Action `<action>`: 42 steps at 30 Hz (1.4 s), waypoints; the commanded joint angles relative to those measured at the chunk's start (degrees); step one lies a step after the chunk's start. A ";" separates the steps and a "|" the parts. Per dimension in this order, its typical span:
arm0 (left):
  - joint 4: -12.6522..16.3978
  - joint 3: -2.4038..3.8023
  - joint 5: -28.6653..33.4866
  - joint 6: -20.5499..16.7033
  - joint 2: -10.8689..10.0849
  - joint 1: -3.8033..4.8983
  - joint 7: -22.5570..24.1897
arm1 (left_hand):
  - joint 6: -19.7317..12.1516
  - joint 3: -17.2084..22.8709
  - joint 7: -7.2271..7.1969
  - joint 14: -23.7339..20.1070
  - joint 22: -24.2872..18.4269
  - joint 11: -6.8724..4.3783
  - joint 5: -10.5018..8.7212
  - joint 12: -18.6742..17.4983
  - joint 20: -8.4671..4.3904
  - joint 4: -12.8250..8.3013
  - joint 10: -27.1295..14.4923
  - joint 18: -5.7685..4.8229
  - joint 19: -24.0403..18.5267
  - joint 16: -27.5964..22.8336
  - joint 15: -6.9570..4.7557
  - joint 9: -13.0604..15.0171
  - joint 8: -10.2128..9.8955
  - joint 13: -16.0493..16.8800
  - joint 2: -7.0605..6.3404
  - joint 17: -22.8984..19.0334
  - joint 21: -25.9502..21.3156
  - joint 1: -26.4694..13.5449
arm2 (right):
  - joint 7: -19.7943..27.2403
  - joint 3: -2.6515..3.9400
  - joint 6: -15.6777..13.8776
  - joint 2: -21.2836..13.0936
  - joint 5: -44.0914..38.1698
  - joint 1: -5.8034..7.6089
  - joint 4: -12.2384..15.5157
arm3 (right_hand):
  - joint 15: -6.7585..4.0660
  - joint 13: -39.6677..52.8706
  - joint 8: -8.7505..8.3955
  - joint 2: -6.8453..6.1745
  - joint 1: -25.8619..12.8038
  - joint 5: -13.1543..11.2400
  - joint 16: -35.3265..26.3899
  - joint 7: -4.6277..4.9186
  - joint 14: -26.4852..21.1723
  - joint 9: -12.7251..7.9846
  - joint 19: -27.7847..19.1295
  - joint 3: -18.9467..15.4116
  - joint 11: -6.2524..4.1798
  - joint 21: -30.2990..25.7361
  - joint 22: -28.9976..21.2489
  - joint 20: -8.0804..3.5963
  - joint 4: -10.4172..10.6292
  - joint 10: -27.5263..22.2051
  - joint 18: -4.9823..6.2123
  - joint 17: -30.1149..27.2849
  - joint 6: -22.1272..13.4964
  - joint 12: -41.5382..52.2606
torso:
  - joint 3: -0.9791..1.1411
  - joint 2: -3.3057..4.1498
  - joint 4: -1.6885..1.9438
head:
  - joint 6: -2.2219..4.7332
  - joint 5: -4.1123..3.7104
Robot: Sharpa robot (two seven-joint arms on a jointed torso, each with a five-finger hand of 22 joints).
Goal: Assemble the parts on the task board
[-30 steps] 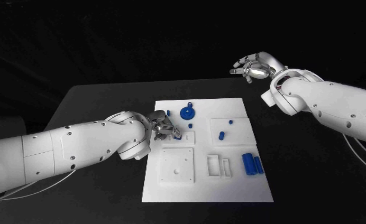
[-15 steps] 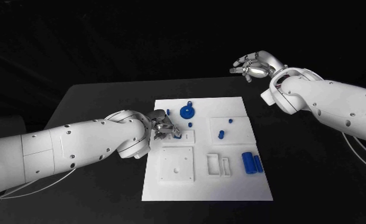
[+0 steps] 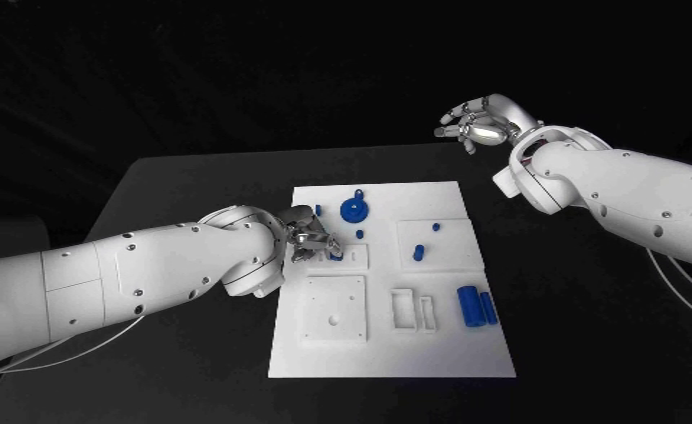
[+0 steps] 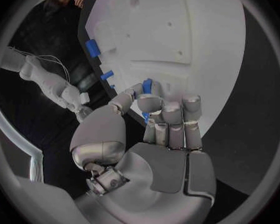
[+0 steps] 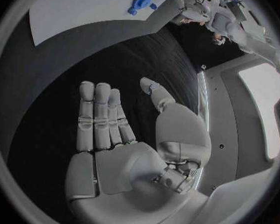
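Blue part (image 4: 147, 86) pinched in left hand (image 3: 309, 242) at task board (image 3: 447, 359) left side: seat it square, right hand (image 3: 476, 127) spread and idle.

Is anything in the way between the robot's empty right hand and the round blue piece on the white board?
Nothing visible. The right hand hangs open past the task board's far edge; only bare black table lies between it and the round blue part.

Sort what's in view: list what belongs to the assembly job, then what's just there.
Job:
task board
blue round part
blue cylinder
small blue part pinched by the left hand

Just there:
black table
right hand, raised off the board, holding nothing
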 commanded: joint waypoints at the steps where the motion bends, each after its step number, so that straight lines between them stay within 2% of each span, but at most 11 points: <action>1: 0.04 -0.11 -0.11 1.88 0.33 -0.17 0.05 | 7.53 0.49 -6.31 3.06 0.08 -2.83 -0.24 0.51 -7.92 0.81 -2.88 0.47 0.37 0.43 -4.38 5.91 10.23 -0.09 1.17 -0.04 0.34 0.35 | -0.06 0.04 0.61 0.05 0.19 0.04 0.03 | 0.12 -0.17 0.38 -0.14 0.59 0.55 -0.22 0.46 -0.33 -0.08 0.16 0.40 -0.04 -0.40 0.09 0.38 0.01 -0.41 3.27 -0.06 -0.12 0.43 | 0.02 0.01 -0.04 | -0.06 0.03; 3: -0.05 -0.11 -0.11 1.95 0.37 -0.17 0.01 | 7.58 0.42 -6.34 3.09 0.10 -2.86 -1.51 0.79 -7.93 1.02 -2.92 0.49 0.39 0.53 -4.37 5.89 10.39 -0.15 1.27 -0.04 0.37 0.21 | -0.07 0.04 0.59 0.06 0.17 0.04 0.05 | 0.12 -0.27 0.40 -0.12 0.60 0.91 -0.20 0.47 -0.33 -0.10 0.19 0.43 -0.03 -0.42 0.15 0.40 0.02 -0.44 3.27 -0.08 -0.12 0.50 | 0.01 0.01 -0.04 | -0.06 0.04; 8: -0.27 -0.11 -0.21 2.07 0.63 -0.16 0.00 | 7.63 0.47 -6.36 3.09 0.11 -2.86 -1.91 1.07 -7.95 0.91 -2.87 0.54 0.38 0.51 -4.30 5.90 10.53 -0.15 1.12 -0.10 0.36 0.33 | -0.11 0.04 0.64 0.01 0.15 0.04 0.18 | 0.13 -0.38 0.43 -0.11 0.60 1.22 -0.19 0.47 -0.34 -0.13 0.20 0.45 -0.03 -0.46 0.21 0.41 0.03 -0.48 3.27 -0.10 -0.14 0.59 | 0.03 -0.02 -0.02 | -0.11 0.01; 11: -0.39 -0.10 -0.29 2.18 0.87 -0.16 -0.03 | 7.64 0.48 -6.37 3.14 0.12 -2.86 -2.85 1.42 -7.97 0.68 -2.93 0.59 0.41 0.53 -4.21 5.89 10.73 -0.22 0.81 -0.17 0.37 0.63 | -0.12 0.04 0.68 0.02 0.15 0.04 0.16 | 0.13 -0.45 0.45 -0.04 0.63 1.40 -0.18 0.48 -0.35 -0.14 0.21 0.49 -0.02 -0.47 0.25 0.41 0.04 -0.50 3.27 -0.12 -0.13 0.64 | 0.04 -0.01 0.00 | -0.18 -0.02; 13: -0.44 -0.10 -0.46 2.32 1.01 -0.16 -0.05 | 7.64 0.39 -6.39 3.22 0.11 -2.87 -4.87 1.78 -7.96 0.79 -3.03 0.62 0.45 0.58 -4.12 5.85 10.95 -0.35 0.77 -0.24 0.36 0.77 | -0.15 0.04 0.70 0.05 0.15 0.04 0.16 | 0.13 -0.50 0.48 0.07 0.66 1.50 -0.17 0.47 -0.35 -0.15 0.23 0.55 -0.03 -0.49 0.28 0.41 0.07 -0.51 3.27 -0.13 -0.12 0.68 | 0.02 -0.01 0.00 | -0.18 -0.02; 19: -0.53 -0.10 -1.25 3.16 1.16 -0.15 -0.18 | 7.68 0.42 -6.43 3.29 0.13 -2.91 -5.70 2.10 -7.97 0.55 -3.07 0.67 0.47 0.66 -4.09 5.82 11.16 -0.44 0.53 -0.28 0.37 1.12 | -0.25 0.04 0.85 0.04 0.14 0.04 0.26 | 0.15 -0.82 0.55 0.01 0.58 2.56 -0.13 0.49 -0.36 -0.23 0.28 0.71 -0.01 -0.60 0.44 0.44 0.13 -0.59 3.27 -0.18 -0.16 0.93 | 0.02 -0.01 -0.03 | -0.32 -0.01; 26: -0.28 -0.10 -3.50 4.32 1.22 -0.15 -0.42 | 7.79 0.63 -6.57 3.49 0.20 -3.04 -2.88 3.07 -7.95 -0.70 -3.17 0.71 0.60 0.96 -3.88 5.78 11.81 -0.65 0.45 -0.30 0.50 2.31 | -0.28 0.04 0.91 -0.03 0.14 0.04 0.36 | 0.15 -0.91 0.57 -0.05 0.54 2.78 -0.12 0.50 -0.37 -0.25 0.29 0.71 0.00 -0.63 0.49 0.45 0.13 -0.62 3.27 -0.20 -0.18 0.99 | 0.01 -0.03 -0.03 | -0.47 0.01; 31: -0.15 -0.10 -4.24 4.97 1.21 -0.15 -0.46 | 7.80 0.63 -6.59 3.52 0.21 -3.07 -2.26 3.31 -7.94 -1.01 -3.20 0.72 0.64 1.01 -3.80 5.76 11.98 -0.72 0.42 -0.32 0.53 2.53 | -0.32 0.04 1.01 -0.05 0.13 0.04 0.40 | 0.16 -0.94 0.57 -0.07 0.52 2.82 -0.11 0.50 -0.38 -0.26 0.29 0.70 0.00 -0.64 0.51 0.46 0.14 -0.64 3.27 -0.20 -0.19 1.01 | 0.01 0.00 -0.02 | -0.52 -0.06; 37: -0.22 -0.09 -4.23 4.14 1.25 -0.15 -0.46 | 7.76 0.56 -6.59 3.52 0.21 -3.07 -2.38 3.40 -7.92 -0.97 -3.22 0.70 0.66 1.00 -3.77 5.74 12.02 -0.75 0.46 -0.34 0.54 2.48 | -0.31 0.03 1.07 0.03 0.13 0.03 0.32 | 0.16 -0.97 0.58 -0.08 0.48 2.85 -0.11 0.51 -0.38 -0.27 0.29 0.69 0.01 -0.65 0.52 0.47 0.14 -0.65 3.27 -0.21 -0.20 1.03 | 0.00 0.01 0.00 | -0.43 -0.07; 40: -0.35 -0.09 -3.98 3.63 1.30 -0.15 -0.60 | 7.43 0.35 -6.52 3.41 0.14 -3.00 -5.05 3.51 -7.88 -0.36 -3.43 0.69 0.69 0.77 -3.73 5.60 12.11 -1.12 0.46 -0.53 0.46 2.26 | -0.27 0.03 1.10 0.06 0.13 0.03 0.29 | 0.16 -0.98 0.58 -0.08 0.47 2.85 -0.11 0.51 -0.39 -0.27 0.29 0.69 0.01 -0.66 0.53 0.47 0.15 -0.66 3.27 -0.21 -0.20 1.04 | -0.01 0.01 0.02 | -0.51 -0.13; 42: -0.51 -0.09 -3.71 2.95 1.31 -0.15 -0.52 | 7.09 0.32 -6.48 3.30 0.08 -2.87 -8.25 3.48 -7.87 0.44 -3.57 0.70 0.64 0.49 -3.81 5.45 12.13 -1.57 0.29 -0.75 0.33 2.13 | -0.27 0.03 1.13 0.11 0.13 0.03 0.22 | 0.16 -0.99 0.58 -0.09 0.45 2.85 -0.11 0.51 -0.39 -0.27 0.29 0.68 0.01 -0.66 0.53 0.47 0.15 -0.66 3.27 -0.22 -0.20 1.04 | 0.01 0.00 0.04 | -0.49 -0.15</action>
